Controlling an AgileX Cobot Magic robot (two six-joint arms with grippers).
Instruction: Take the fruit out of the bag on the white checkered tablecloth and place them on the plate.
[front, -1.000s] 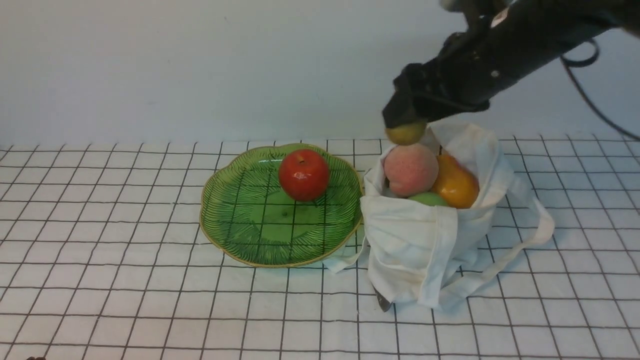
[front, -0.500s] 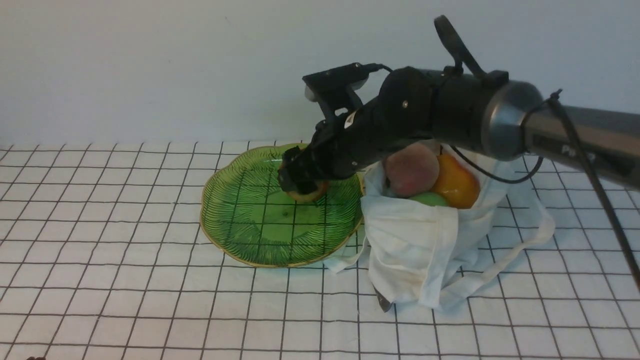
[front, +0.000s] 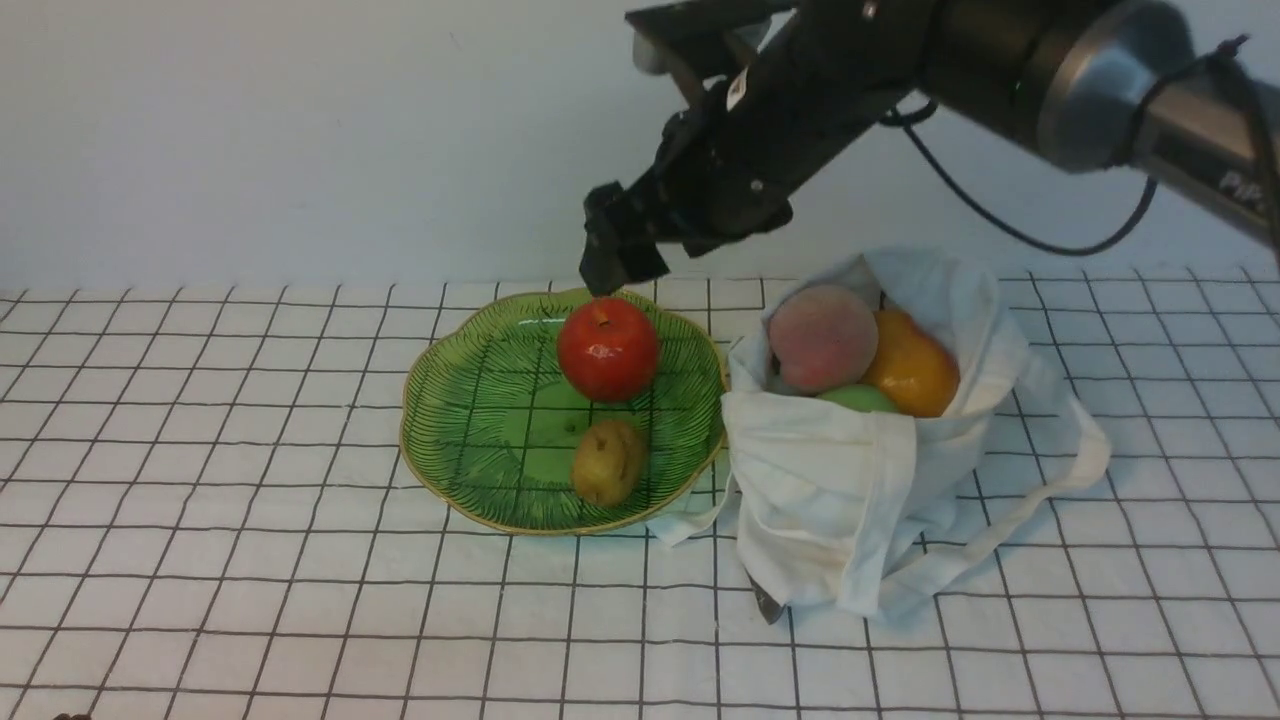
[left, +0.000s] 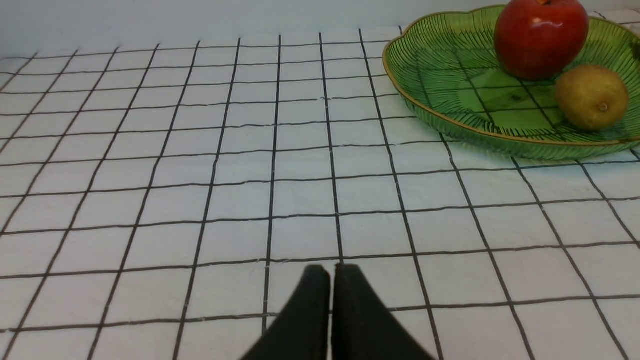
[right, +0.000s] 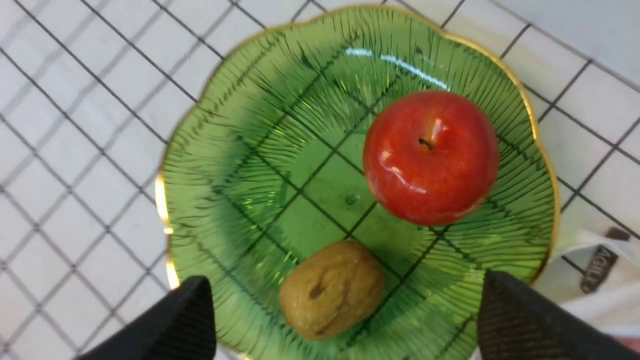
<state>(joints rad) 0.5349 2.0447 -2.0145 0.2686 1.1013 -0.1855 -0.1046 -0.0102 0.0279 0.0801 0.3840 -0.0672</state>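
"What do you see at the far left?"

"My left gripper (left: 332, 275), in its wrist view, hangs over the checkered tablecloth (front: 250, 480), its two tips together with nothing between them."

"And next along?"

"The green plate (front: 470, 430), lying on the cloth. A shiny red apple (front: 608, 350) sits on it toward the back, and nearer the front is the small brown fruit (front: 609, 462)."

"Your right gripper?"

"My right gripper (right: 345, 320) is above the plate, jaws spread wide, holding nothing."

"Then the bag?"

"The white cloth bag (front: 810, 470) lies just beside the plate, to its right, mouth open. In it I see the fuzzy peach (front: 823, 338), the green fruit (front: 858, 398) below, partly hidden, and the orange fruit (front: 911, 365) at the right."
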